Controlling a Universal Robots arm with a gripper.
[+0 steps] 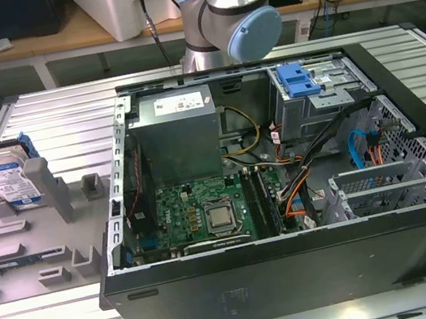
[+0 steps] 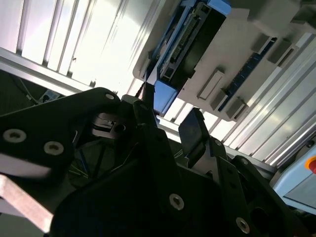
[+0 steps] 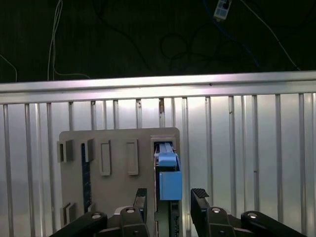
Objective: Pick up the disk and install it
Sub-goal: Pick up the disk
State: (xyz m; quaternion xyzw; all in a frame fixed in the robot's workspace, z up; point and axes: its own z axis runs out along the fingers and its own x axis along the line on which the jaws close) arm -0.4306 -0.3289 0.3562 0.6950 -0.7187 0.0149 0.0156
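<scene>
Silver-and-blue disk (image 1: 3, 178) stands on edge in a slot of the grey fixture plate (image 1: 45, 234), at the exterior view's left, well apart from the open PC case (image 1: 299, 272); both rest on the slatted aluminium table (image 1: 48, 114). Arm (image 1: 229, 8) rises behind the case as the exterior view shows it. In the first wrist view the gripper (image 3: 170, 192) looks down on the plate w/ its two dark fingers (image 3: 200, 198) spread, one to each side of the disk's blue carrier edge and nothing held betw. them. No contact w/ the disk can be seen, and the gap looks wider than the disk is thick. Second wrist view agrees: fingers apart, disk and plate seen beyond the tips, apparently some way off. Step in hand, as judged: approach / pre-grasp alignment for the pick-up; pick not yet made, install not begun. Next move, as judged, calls for the finger gap centred on the thin edge, a straight descent along the slot so neither tip strikes the grey upright post (image 1: 44, 185) just beside the disk, and closure on the flat faces. Risk: a skewed closure could tilt the disk in its slot. Drive cage w/ blue latch (image 1: 298, 78) inside the case is the probable install site, though that can't be confirmed.
</scene>
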